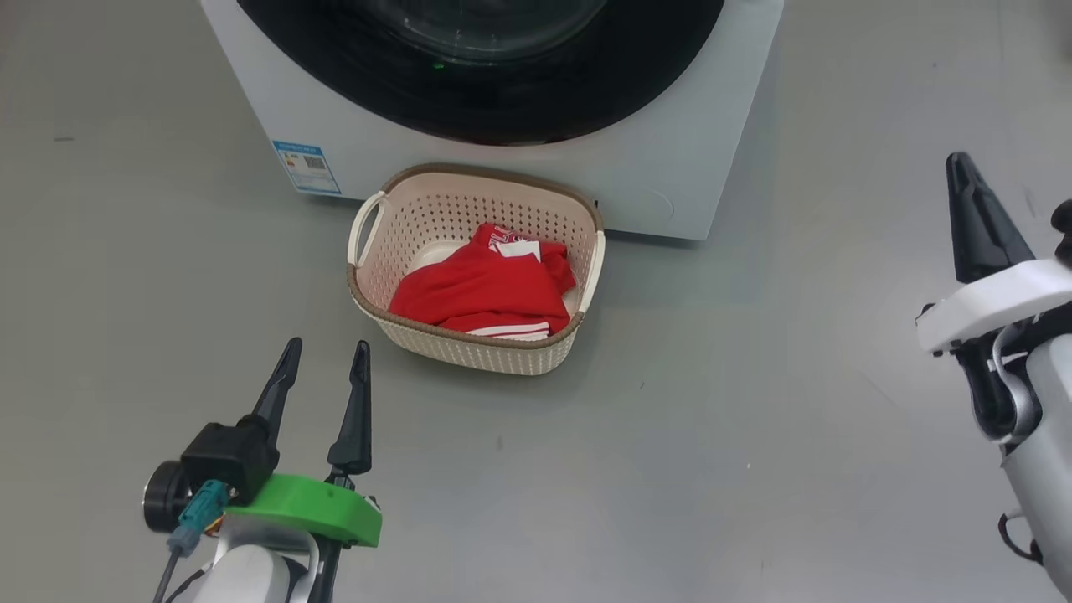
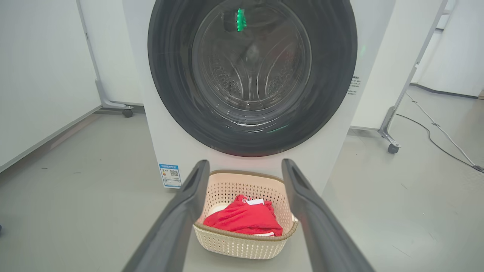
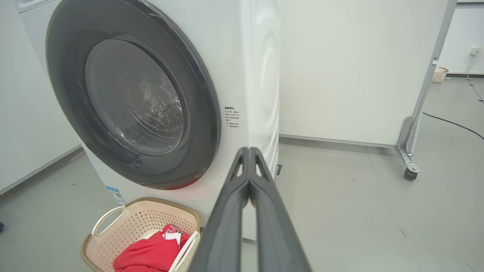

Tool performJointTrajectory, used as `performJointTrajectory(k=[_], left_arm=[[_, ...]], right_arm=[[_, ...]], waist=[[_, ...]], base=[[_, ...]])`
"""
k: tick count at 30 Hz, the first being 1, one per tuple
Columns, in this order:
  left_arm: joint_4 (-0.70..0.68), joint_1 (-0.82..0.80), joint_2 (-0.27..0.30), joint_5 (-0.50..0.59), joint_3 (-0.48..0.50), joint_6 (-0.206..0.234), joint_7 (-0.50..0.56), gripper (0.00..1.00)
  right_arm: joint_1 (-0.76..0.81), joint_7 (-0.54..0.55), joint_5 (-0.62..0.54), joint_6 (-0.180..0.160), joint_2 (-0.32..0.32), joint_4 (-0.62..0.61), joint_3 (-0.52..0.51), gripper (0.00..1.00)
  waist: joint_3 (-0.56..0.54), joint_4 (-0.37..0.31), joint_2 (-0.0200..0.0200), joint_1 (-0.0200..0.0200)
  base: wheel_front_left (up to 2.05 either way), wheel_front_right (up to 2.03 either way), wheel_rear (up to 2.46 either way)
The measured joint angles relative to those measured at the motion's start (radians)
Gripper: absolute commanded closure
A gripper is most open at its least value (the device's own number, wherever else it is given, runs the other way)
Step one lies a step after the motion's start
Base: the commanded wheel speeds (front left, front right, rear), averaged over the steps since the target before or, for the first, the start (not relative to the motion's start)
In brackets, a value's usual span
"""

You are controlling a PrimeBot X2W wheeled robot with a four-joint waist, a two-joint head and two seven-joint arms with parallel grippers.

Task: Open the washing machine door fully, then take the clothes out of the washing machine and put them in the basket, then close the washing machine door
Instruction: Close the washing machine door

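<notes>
One washer [image 1: 670,167], one basket [image 1: 469,352], one heap of clothes [image 1: 481,293].
The clothes, bright red with white trim, lie in the cream basket just in front of the washer, whose one glossy black door [image 2: 251,71] is closed. Farther out from the washer, my left gripper [image 1: 327,345] stands spread apart and empty; my right gripper [image 1: 961,163] has its fingers pressed together.

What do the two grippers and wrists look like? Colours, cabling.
Left gripper: two long tapered black fingers, green wrist bracket, teal connector with a thin cable, white forearm. Right gripper: same black fingers, white bracket, black cable loop, pale grey forearm.
</notes>
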Motion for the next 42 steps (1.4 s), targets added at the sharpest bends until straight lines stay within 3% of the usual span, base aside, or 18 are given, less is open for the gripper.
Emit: performJointTrajectory(k=[12, 23, 24, 25, 26, 42], left_arm=[[0.014, 0.078, 0.000, -0.031, 0.032, -0.023, 0.000, 0.00], [0.007, 0.099, 0.000, -0.028, 0.051, -0.044, 0.000, 0.00], [-0.001, 0.100, -0.001, -0.018, 0.055, -0.044, 0.000, 0.00], [-0.002, 0.100, -0.001, -0.014, 0.061, -0.043, 0.000, 0.00], [-0.002, 0.102, -0.002, -0.015, 0.071, -0.043, 0.000, 0.00], [0.008, 0.135, -0.006, -0.013, 0.098, -0.044, 0.000, 0.00]], right_arm=[[0.172, 0.000, 0.006, -0.030, 0.038, -0.074, -0.037, 1.00], [0.296, 0.000, -0.013, -0.066, 0.082, -0.157, -0.087, 1.00], [0.307, 0.000, -0.017, -0.067, 0.083, -0.161, -0.090, 0.77], [0.316, 0.000, -0.019, -0.073, 0.086, -0.166, -0.094, 0.31], [0.325, 0.000, -0.020, -0.074, 0.089, -0.169, -0.098, 0.00], [0.388, 0.000, -0.082, -0.091, 0.103, -0.256, -0.135, 0.00]], waist=[[-0.097, -0.061, 0.0000, 0.0000], [-0.128, -0.074, 0.0000, 0.0000], [-0.129, -0.074, 0.0000, 0.0000], [-0.130, -0.073, 0.0000, 0.0000], [-0.131, -0.073, 0.0000, 0.0000], [-0.144, -0.070, 0.0000, 0.0000]], base=[[0.00, 0.00, 0.00], [0.00, 0.00, 0.00], [0.00, 0.00, 0.00], [0.00, 0.00, 0.00], [0.00, 0.00, 0.00], [0.00, 0.00, 0.00]])
